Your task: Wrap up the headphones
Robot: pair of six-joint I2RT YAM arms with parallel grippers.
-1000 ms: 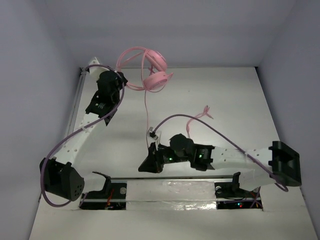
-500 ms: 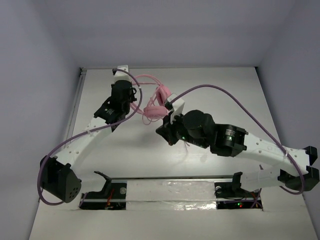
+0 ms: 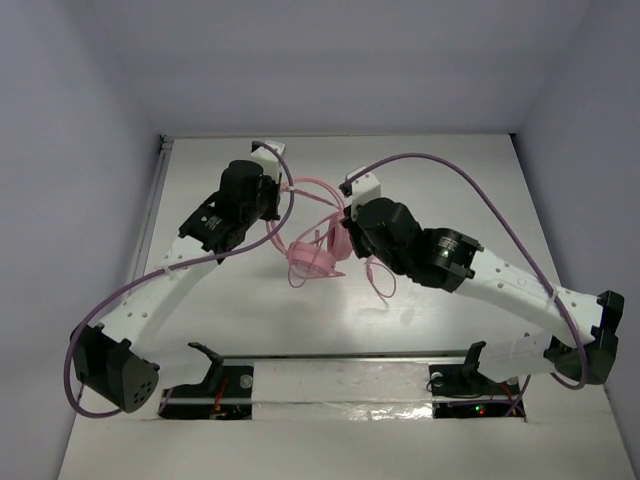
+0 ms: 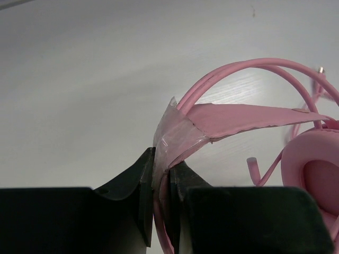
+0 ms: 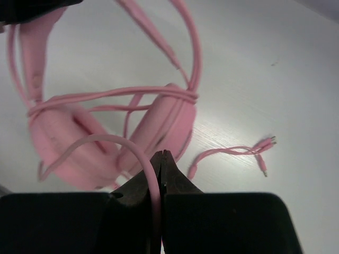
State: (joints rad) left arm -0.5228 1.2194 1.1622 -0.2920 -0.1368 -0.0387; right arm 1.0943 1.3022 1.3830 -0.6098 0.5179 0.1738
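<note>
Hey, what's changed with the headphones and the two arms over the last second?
The right gripper, fingers shut on the cable, swung from the near edge out to the headphones, laying cable across the cups. The left gripper brought the headphones nearer, toward mid-table. Both grips held, left on the headband.

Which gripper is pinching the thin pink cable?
The right gripper: it is shut on the thin pink cable, whereas the left gripper clamps the taped pink headband.

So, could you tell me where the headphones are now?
Top view: the headphones are mid-table, between the left gripper, clamping the headband, and the right gripper, pinching the cable.
</note>
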